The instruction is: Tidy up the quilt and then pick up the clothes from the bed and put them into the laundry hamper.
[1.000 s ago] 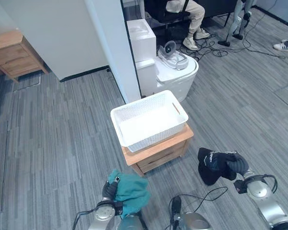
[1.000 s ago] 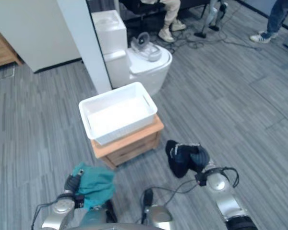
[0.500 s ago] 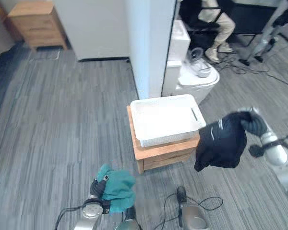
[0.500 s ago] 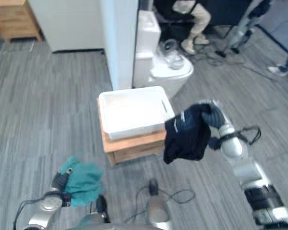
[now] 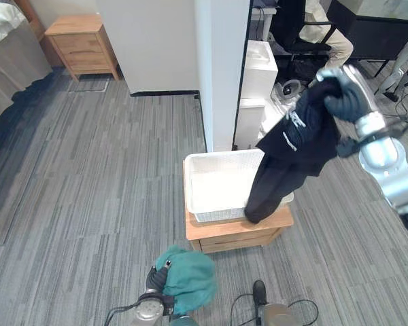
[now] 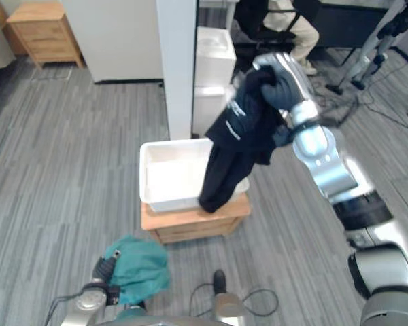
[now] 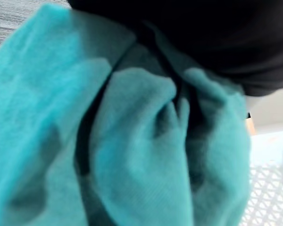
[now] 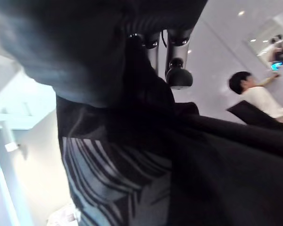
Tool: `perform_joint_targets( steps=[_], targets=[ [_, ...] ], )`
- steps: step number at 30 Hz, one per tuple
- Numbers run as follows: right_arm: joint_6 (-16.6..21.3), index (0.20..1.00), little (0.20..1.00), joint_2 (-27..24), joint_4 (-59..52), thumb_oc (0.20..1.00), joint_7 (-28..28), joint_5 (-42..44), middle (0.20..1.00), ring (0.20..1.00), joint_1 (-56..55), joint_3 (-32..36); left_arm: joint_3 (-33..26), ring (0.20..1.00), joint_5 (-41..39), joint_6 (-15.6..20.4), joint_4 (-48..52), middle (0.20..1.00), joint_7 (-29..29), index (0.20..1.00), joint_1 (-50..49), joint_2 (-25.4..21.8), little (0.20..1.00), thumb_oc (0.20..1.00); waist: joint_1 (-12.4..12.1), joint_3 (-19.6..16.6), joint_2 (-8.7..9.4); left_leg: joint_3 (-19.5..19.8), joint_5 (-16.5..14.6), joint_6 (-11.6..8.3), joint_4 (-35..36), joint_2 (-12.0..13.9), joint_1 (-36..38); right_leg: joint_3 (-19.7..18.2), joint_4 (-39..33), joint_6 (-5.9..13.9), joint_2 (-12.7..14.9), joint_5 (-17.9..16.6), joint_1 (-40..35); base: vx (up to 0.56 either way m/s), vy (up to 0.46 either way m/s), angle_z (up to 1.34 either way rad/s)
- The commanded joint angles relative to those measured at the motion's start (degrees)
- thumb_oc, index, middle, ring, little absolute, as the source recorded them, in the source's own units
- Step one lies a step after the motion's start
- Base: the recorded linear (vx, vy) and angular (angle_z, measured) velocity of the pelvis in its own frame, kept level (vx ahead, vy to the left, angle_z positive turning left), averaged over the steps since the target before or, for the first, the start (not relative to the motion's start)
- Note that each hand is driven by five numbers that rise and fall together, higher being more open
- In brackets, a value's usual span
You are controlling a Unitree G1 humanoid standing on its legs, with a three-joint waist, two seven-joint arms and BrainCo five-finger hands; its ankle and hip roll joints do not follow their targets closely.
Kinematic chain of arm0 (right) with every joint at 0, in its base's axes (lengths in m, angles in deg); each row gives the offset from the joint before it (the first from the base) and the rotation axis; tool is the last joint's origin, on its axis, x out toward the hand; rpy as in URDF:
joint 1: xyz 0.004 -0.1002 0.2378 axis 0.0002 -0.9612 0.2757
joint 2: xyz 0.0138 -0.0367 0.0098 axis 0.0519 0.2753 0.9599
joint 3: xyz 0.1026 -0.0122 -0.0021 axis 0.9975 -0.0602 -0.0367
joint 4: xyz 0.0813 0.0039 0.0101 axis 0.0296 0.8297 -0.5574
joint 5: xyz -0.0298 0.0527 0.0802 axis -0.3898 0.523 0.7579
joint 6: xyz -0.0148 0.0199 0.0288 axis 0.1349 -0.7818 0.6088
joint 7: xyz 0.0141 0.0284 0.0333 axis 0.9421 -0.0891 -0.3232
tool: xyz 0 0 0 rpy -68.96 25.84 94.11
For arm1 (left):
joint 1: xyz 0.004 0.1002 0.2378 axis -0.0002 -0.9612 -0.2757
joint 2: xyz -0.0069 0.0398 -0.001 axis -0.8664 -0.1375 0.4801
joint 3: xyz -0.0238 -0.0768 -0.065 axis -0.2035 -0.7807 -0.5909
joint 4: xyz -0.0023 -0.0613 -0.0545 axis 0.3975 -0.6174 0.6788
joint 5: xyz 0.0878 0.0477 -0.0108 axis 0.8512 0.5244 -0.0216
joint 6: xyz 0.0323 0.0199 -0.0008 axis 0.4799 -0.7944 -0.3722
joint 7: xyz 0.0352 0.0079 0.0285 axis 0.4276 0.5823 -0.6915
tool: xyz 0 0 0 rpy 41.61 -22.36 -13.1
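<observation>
Your right hand is clenched on the black garment, which hangs long and near-vertical from it, its lower end draped at the right rim of the white hamper, so the drop lies down and to the left of that hand. The hamper looks empty on its wooden stand. Your left hand, low and nearer you, grips the teal cloth.

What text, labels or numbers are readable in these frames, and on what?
None can be read.
Black garment, held up over the white basket by the right hand: a pale mark on the cloth, too small and blurred to read.
Teal garment in the left hand: no print visible.
Wooden stand, nightstand: no markings visible.
</observation>
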State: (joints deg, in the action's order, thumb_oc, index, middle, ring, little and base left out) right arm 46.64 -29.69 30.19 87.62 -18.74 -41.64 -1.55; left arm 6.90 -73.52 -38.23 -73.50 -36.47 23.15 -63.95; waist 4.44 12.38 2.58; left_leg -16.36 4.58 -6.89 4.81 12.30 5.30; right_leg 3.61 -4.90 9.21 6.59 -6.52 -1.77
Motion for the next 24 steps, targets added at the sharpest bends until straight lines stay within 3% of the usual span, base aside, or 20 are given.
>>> perform_joint_targets(
  steps=[1,6,12,24],
  targets=[
    [2.67,0.2,0.2,-0.38,3.19,0.2,5.38,1.04,0.2,0.2,10.93,-0.84,2.27,0.2,-3.06,3.05,-1.85,0.2,-1.8,0.2,2.08,-4.0,0.2,0.2,-2.67,-3.31,2.28,-1.42,-3.11,-2.3,0.19,0.23,4.02,1.38,-0.01,2.4,2.69,3.89,-2.01,0.04,-0.024,0.09],
    [2.26,0.2,0.2,4.54,15.29,0.2,7.15,1.35,0.2,0.2,27.76,-10.44,4.15,0.2,-3.55,4.55,-3.28,0.2,-3.44,0.2,4.24,-4.38,0.2,0.2,-3.72,-3.5,2.67,-0.28,-2.49,-2.69,0.19,0.47,3.39,2.16,-0.08,2.1,2.25,4.17,-2.18,0.03,-0.011,0.03],
    [1.29,0.2,0.2,7.16,24.19,0.2,7.24,0.49,0.2,0.2,34.62,-15.73,5.16,0.2,-3.21,5.13,-4.25,0.2,-3.62,0.2,4.86,-4.7,0.2,0.2,-4.88,-2.12,2.27,0.97,-1.55,-3.01,0.19,0.67,0.64,3.16,0.0,2.11,2.35,3.52,-0.1,-0.03,-0.007,0.17],
    [1.24,0.2,0.2,1.16,39.79,0.2,5.53,0.52,0.2,0.2,41.1,-24.47,6.67,0.2,-3.63,6.76,-1.87,0.2,-2.37,0.2,4.89,-6.56,0.2,0.2,-6.74,2.45,-1.08,2.77,1.47,-4.01,0.19,0.42,-9.1,4.43,-0.09,2.48,2.57,1.33,8.42,-0.08,0.007,0.11]
  ],
)
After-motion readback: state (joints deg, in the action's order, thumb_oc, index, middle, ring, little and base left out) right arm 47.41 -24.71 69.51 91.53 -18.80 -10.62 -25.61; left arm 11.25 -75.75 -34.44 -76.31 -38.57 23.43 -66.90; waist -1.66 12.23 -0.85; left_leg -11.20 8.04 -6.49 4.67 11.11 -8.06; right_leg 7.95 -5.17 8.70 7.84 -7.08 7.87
